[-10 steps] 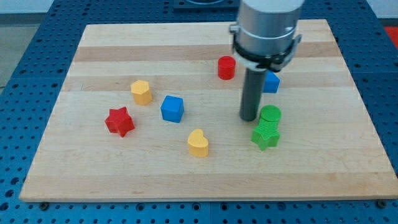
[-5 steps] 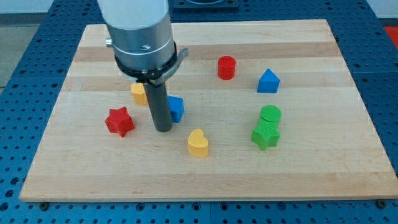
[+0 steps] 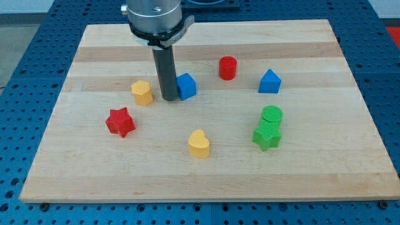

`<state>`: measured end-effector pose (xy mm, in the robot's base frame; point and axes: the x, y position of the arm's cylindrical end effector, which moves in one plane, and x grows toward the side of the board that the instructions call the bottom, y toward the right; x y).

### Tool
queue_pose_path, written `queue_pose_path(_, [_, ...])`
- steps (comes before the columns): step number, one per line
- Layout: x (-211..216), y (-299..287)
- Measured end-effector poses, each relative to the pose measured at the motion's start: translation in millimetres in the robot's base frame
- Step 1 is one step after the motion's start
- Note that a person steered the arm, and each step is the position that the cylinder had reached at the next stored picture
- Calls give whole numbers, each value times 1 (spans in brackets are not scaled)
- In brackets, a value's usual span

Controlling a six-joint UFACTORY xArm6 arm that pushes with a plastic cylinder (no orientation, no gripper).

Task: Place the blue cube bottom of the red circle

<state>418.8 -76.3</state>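
My tip (image 3: 169,98) stands on the bench (image 3: 325,169) and touches, or almost touches, the side of the blue cube (image 3: 185,86) that faces the view's left. There are no jaws on this arm, only the straight rod, so nothing is clenched or released; the rod can only push. I take the red circle (image 3: 227,67) as the landmark: the blue cube lies to the view's left of it and a little lower, near but apart from it. The goal place is directly under the red circle toward the view's bottom, and this place looks free. In my judgement the push should go toward the view's right and slightly down, with the tip behind the middle of the cube's face, so the cube does not turn and slip away. The push should end when the cube is under the red circle, without touching it. The blue triangle block (image 3: 269,82) is to the right of the red circle, and the green blocks (image 3: 269,127) are lower right of it; both seem far enough from the path.
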Motion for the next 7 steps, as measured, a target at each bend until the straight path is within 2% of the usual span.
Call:
queue_pose_path(2, [-26, 2])
queue_pose_path(4, [-26, 56])
queue_pose_path(5, [-29, 64])
queue_pose_path(7, [-50, 59])
